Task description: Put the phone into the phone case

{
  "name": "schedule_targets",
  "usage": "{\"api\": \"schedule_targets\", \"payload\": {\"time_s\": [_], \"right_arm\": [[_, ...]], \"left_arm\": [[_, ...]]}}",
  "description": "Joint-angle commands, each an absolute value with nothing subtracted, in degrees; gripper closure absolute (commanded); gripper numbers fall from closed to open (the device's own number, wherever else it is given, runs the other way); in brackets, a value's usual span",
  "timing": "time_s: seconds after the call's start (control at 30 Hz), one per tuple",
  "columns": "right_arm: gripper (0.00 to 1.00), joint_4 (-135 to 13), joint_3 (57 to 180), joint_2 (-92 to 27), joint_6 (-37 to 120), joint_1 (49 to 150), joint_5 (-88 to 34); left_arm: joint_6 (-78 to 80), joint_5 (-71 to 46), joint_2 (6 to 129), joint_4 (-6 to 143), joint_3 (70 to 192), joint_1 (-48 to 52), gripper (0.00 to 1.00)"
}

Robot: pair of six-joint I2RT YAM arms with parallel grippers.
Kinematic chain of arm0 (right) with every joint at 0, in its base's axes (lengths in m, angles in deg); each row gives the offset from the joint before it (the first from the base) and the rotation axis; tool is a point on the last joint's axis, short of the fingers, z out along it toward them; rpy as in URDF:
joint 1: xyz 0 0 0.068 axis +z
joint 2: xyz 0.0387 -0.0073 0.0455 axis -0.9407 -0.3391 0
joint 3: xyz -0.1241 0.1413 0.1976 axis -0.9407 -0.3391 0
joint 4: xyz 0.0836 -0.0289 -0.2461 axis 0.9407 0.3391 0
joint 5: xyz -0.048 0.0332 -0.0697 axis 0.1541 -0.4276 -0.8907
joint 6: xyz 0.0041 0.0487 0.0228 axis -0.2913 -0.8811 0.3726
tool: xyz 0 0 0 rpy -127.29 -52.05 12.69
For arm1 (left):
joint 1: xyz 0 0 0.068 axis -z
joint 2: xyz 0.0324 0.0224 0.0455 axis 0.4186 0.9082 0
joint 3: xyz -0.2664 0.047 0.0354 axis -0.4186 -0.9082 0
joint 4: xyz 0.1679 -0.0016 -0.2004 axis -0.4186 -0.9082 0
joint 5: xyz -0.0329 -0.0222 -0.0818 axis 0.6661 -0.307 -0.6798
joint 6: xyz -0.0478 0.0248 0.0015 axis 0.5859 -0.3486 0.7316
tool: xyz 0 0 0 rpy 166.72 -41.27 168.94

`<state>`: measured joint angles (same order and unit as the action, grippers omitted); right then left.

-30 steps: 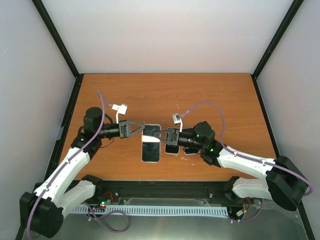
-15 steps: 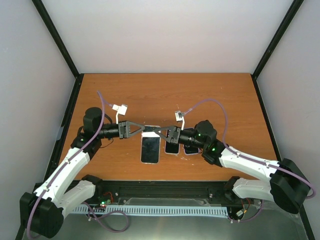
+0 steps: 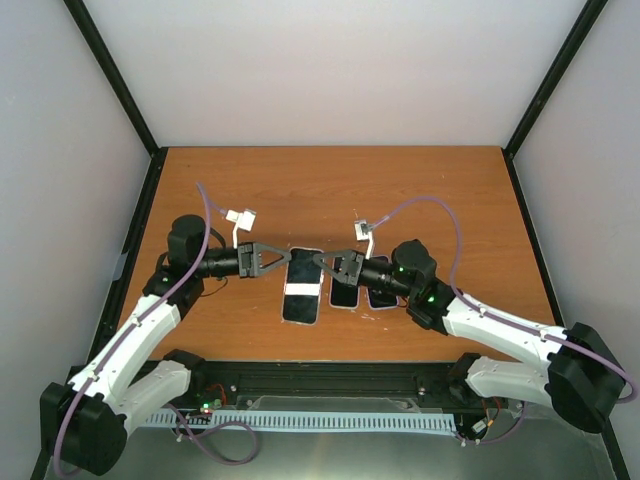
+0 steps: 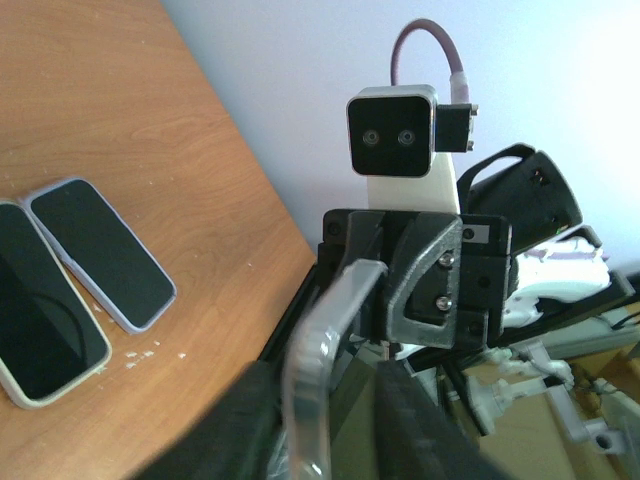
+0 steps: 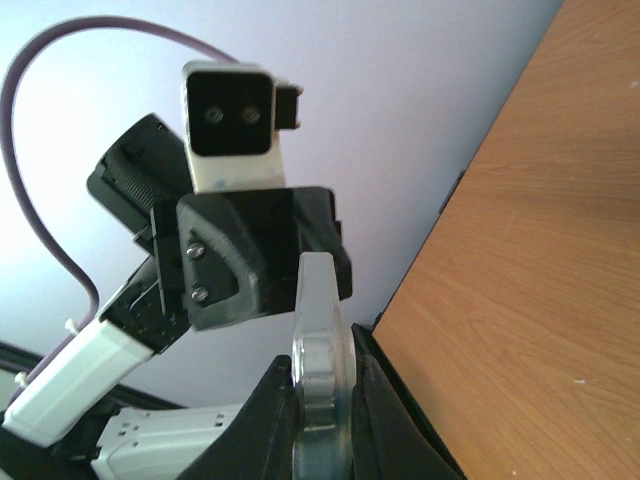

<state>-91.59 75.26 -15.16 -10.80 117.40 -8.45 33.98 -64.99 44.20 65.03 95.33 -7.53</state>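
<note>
Orange-brown wood grain covers the tabletop (image 3: 330, 190), boxed in by plain white walls and black posts. From the near edge the left arm (image 3: 140, 330) and right arm (image 3: 490, 325) reach inward and meet over the middle.

Between them lies the phone (image 3: 302, 272), a flat, glossy dark slab with rounded corners. It sits inside the pale rim of the phone case (image 3: 301, 319), but I cannot tell whether it is fully seated. Just to its right, partly under the right arm, a lilac-rimmed phone (image 4: 100, 252) and a cream-rimmed phone (image 4: 40, 318) lie flat side by side.

At the far end of the case the grip has just swapped. A moment ago the left jaws pinched the rim tight. Now they stand partly apart, straddling it with a gap on one side, and have opened in place. The right jaws, slightly parted before, have closed hard on the far right corner of the case. Seen edge-on from the wrists, the rim is a thick, cloudy, rubbery-looking lip of clear plastic.

My reading is that the right arm now anchors the case. That frees the left to take a new hold or press the phone home.
</note>
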Motion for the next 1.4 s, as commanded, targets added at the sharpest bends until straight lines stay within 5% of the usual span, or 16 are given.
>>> {"api": "schedule_targets", "payload": {"time_s": [0.0, 0.1, 0.3, 0.37, 1.0, 1.37], "right_arm": [[0.97, -92.5, 77.2, -13.4, -10.6, 117.1, -13.3], [0.97, -87.8, 78.6, -15.3, -7.9, 116.8, -15.9], [0.97, -89.8, 78.6, -24.0, -6.6, 116.3, -16.1], [0.97, -87.7, 81.4, -28.0, -4.4, 116.3, -16.2], [0.95, -91.6, 96.2, -61.6, -4.9, 113.2, -14.3], [0.61, -83.1, 96.8, -61.7, -3.1, 110.4, -15.7]], "left_arm": [[32.4, -63.7, 44.0, 63.1, 95.1, -7.3, 0.46], [30.2, -59.0, 43.3, 58.0, 96.0, -7.3, 0.30], [25.6, -45.2, 40.3, 46.0, 100.7, -7.3, 0.15], [24.2, -39.3, 39.5, 42.4, 102.8, -7.3, 0.01], [20.1, -27.5, 33.3, 35.6, 104.8, -7.3, 0.00], [20.3, -28.0, 33.2, 36.1, 103.5, -7.4, 0.00]]}}
